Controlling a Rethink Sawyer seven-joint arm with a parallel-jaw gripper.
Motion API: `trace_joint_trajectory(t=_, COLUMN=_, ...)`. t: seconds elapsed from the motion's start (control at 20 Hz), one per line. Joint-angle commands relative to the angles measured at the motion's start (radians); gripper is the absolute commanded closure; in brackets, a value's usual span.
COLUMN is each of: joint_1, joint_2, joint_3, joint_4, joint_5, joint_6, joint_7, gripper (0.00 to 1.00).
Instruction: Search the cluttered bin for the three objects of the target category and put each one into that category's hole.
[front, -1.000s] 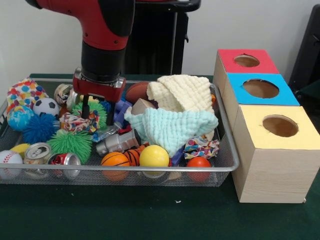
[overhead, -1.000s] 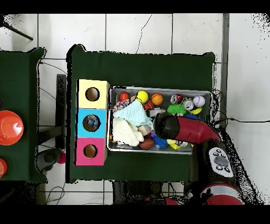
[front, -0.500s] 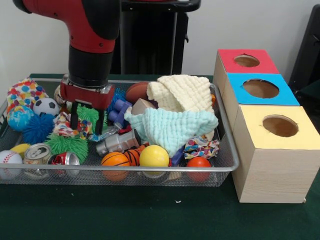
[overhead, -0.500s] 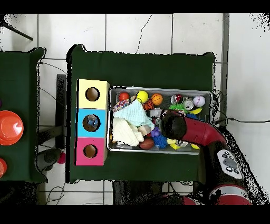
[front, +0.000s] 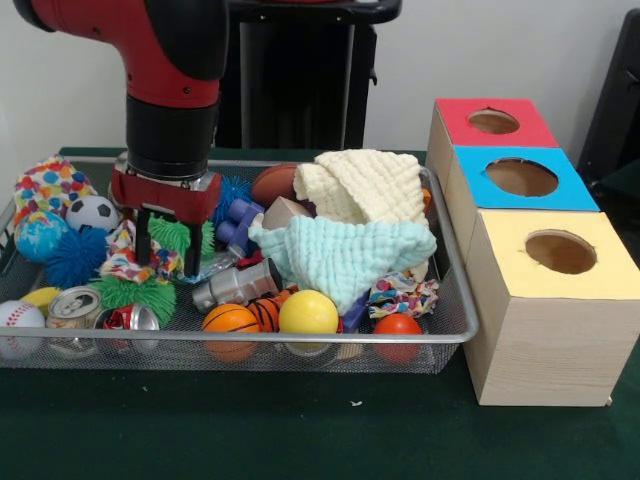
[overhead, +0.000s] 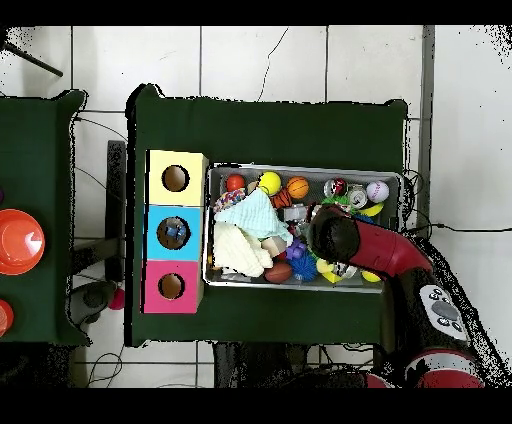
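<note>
My gripper (front: 168, 250) hangs open in the left half of the wire bin (front: 300, 340). Its two black fingers (front: 142, 240) straddle a green spiky ball (front: 176, 235) and reach down beside a colourful rope toy (front: 124, 262); nothing is held. Around it lie a soccer ball (front: 92, 212), a blue spiky ball (front: 76, 256), a second green spiky ball (front: 140, 292), two cans (front: 76, 306), a baseball (front: 18, 318), a basketball (front: 230, 320), a yellow ball (front: 308, 312) and an orange ball (front: 398, 325). In the overhead view the arm (overhead: 345, 238) hides the gripper.
Three boxes with round holes stand right of the bin: red-topped (front: 492, 122), blue-topped (front: 520, 178), yellow-topped (front: 560, 252). A cream cloth (front: 365, 185) and a mint cloth (front: 345, 255) cover the bin's right half. A metal cylinder (front: 238, 285) lies mid-bin.
The gripper has shifted left in the front view and dropped slightly, still astride the green spiky ball. It has stayed open.
</note>
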Motion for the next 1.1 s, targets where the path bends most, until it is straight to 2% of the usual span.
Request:
trace_joint_trajectory(t=0.05, joint_1=-0.017, joint_2=0.026, joint_3=0.101, joint_4=0.053, joint_5=0.033, joint_6=0.018, joint_7=0.127, gripper=0.0)
trace_joint_trajectory(t=0.4, joint_1=-0.008, joint_2=-0.016, joint_3=0.111, joint_4=0.064, joint_5=0.059, joint_6=0.11, joint_7=0.114, gripper=0.0)
trace_joint_trajectory(t=0.8, joint_1=-0.06, joint_2=-0.028, joint_3=0.196, joint_4=0.104, joint_5=0.102, joint_6=0.09, joint_7=0.105, gripper=0.0)
trace_joint_trajectory(t=1.1, joint_1=-0.062, joint_2=-0.034, joint_3=0.202, joint_4=0.106, joint_5=0.107, joint_6=0.098, joint_7=0.1, gripper=0.0)
